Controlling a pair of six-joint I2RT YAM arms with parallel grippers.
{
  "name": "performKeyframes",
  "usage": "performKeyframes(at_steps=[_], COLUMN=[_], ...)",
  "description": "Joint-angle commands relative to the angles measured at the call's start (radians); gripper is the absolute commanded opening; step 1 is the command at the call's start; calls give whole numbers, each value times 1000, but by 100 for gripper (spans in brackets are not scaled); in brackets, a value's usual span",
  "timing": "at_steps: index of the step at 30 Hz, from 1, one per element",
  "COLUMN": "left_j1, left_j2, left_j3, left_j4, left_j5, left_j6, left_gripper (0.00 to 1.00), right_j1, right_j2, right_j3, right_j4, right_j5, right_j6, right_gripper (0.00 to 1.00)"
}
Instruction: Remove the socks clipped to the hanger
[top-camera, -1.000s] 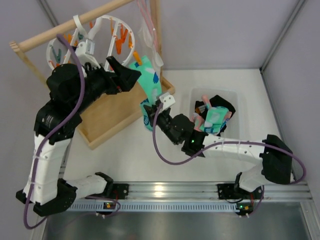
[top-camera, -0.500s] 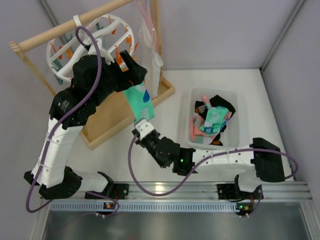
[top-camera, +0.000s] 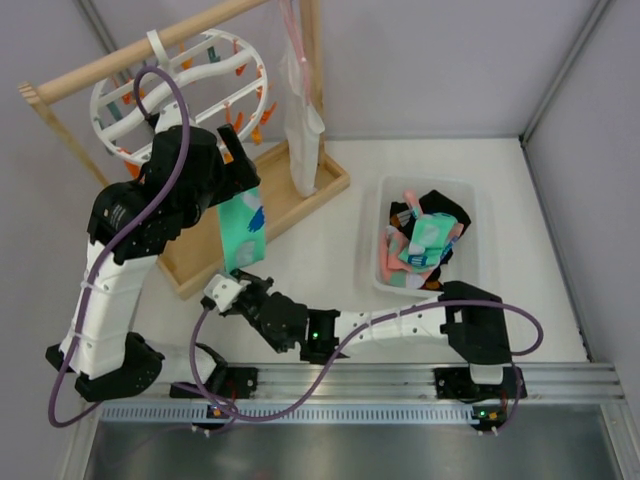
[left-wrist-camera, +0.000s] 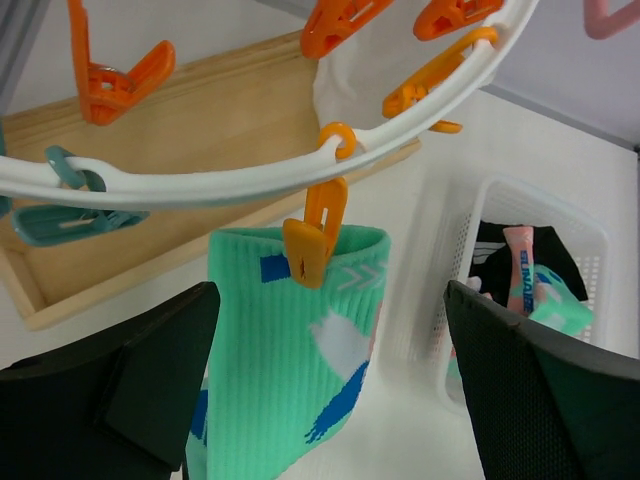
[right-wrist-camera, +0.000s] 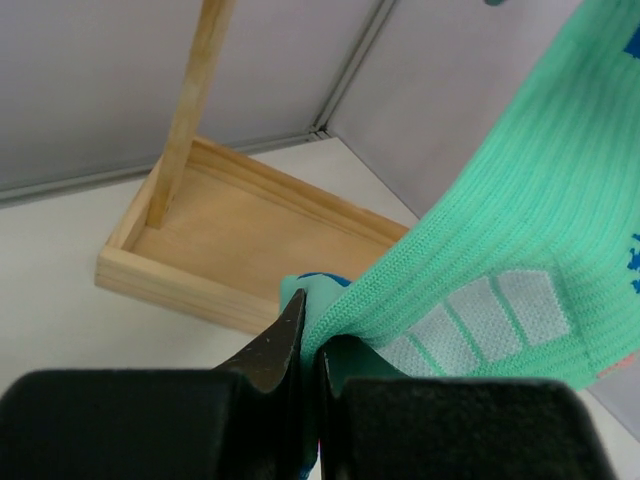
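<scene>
Right hand (right-wrist-camera: 305, 312): your fingers are clenched on the lower end of the mint sock (right-wrist-camera: 500, 250) | left hand (left-wrist-camera: 330, 340): spread wide, one finger either side of its cuff | cuff hangs from an orange clip (left-wrist-camera: 312, 240) on the hanger (left-wrist-camera: 200, 185) | white basket (top-camera: 428, 181) on the bench (top-camera: 340, 250) holds heaped socks (top-camera: 425, 240), pink, mint and black.

We record one mint sock (left-wrist-camera: 290, 370), blue and white patches, hanging by its cuff from an orange clip (left-wrist-camera: 312, 235) on the white hanger (left-wrist-camera: 200, 185); other socks (top-camera: 425, 240) lie heaped apart.
</scene>
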Motion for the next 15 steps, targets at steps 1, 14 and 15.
performKeyframes(at_steps=[1,14,15], left_j1=[-3,-2,0], left_j2=[7,85,77], left_j3=[49,90,83], left_j4=[-106,-220,-220], left_j5=[-93,-210,-215], left_j6=[-18,24,25], left_gripper=[97,86,85], right_j1=[31,39,39], right_j2=[52,187,193], right_j3=[91,220,225], right_j4=[39,17,16], right_j5=[-39,-65,-64], right_j6=[-60,-100,-100], right_gripper=[0,0,0])
